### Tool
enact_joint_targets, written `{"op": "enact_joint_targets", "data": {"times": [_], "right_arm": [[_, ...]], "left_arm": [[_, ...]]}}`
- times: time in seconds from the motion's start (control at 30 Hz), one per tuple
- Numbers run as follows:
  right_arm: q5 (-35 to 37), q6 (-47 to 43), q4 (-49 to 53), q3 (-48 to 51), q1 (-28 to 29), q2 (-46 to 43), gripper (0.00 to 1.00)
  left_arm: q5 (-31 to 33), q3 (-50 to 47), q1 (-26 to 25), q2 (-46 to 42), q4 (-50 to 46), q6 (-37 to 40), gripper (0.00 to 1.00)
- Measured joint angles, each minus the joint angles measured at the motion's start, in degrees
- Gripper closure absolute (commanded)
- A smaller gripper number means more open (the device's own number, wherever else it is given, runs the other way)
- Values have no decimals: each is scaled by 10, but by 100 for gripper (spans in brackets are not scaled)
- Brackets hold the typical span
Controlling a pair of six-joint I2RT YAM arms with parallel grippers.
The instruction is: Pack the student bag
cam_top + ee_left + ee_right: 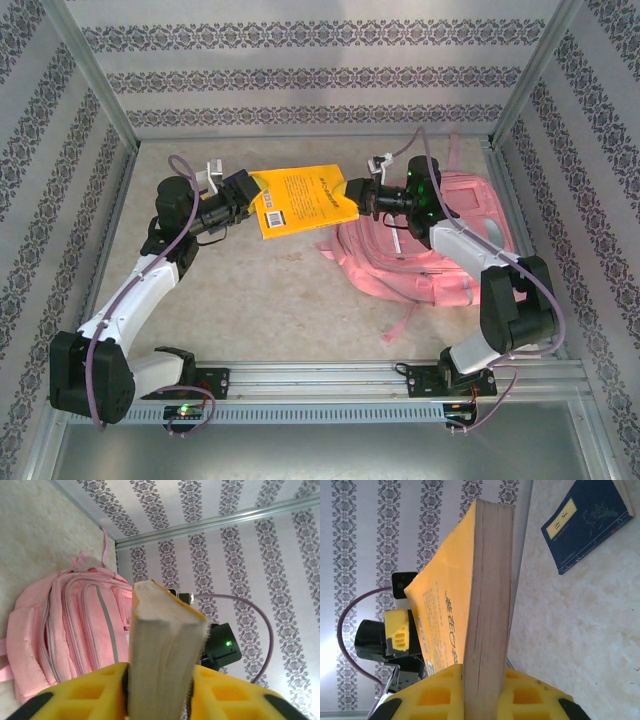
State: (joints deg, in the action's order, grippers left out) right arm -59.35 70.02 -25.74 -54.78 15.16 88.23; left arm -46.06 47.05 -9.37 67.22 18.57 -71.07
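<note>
Overhead, item one: yellow book [305, 200], held clear of the table [250, 300] between your two arms, long axis running left to right. The left gripper's open fingers stand around one short end and the right gripper [357, 195] pinches the other. Item two: student bag [400, 272], pink, lying flat on the table under and beside the right forearm, just right of the book. The right arm is by far the nearer to it, and the book's long axis points roughly at it. At the left wrist, you see both yellow fingers [95, 692] open around the page block, which stands edge-on straight ahead. The bag lies beyond and to the left in that frame, front pockets and pale strip [106, 625] facing up. You cannot tell from there whether its mouth is unzipped. At the right wrist, the fingers [432, 697] are closed on the opposite end of the same book, printed cover to the left, with the left arm's yellow finger visible across the span. Item three: blue book [590, 525], flat on the table well beyond, untouched. Judged from this, the book probably has to travel rightward to the bag, but expect the right side to let go first. Check for an open mouth before you commit.
</note>
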Motion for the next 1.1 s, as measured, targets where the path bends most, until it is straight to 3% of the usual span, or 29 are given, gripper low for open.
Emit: {"op": "enact_joint_targets", "data": {"times": [0.47, 0.57, 0.7, 0.77, 0.83, 0.9, 1.1], "right_arm": [[33, 49, -40, 14, 0, -3, 100], [40, 51, -42, 14, 3, -3, 100], [49, 49, -43, 14, 6, -3, 100], [52, 38, -33, 14, 4, -5, 100], [62, 19, -5, 14, 4, -15, 75], [88, -16, 48, 14, 6, -38, 63], [254, -177, 287, -24, 1, -122, 53]], "left_arm": [[-4, -13, -10, 6, 10, -12, 62], [-5, -14, -14, 12, 12, -15, 73], [-5, -14, -14, 17, 11, -13, 99], [-6, -14, -14, 17, 8, -8, 100], [-4, -14, -15, 17, -2, -3, 100], [-2, -14, -15, 12, -23, 7, 100], [65, 5, -14, -49, -178, 82, 100]]}}
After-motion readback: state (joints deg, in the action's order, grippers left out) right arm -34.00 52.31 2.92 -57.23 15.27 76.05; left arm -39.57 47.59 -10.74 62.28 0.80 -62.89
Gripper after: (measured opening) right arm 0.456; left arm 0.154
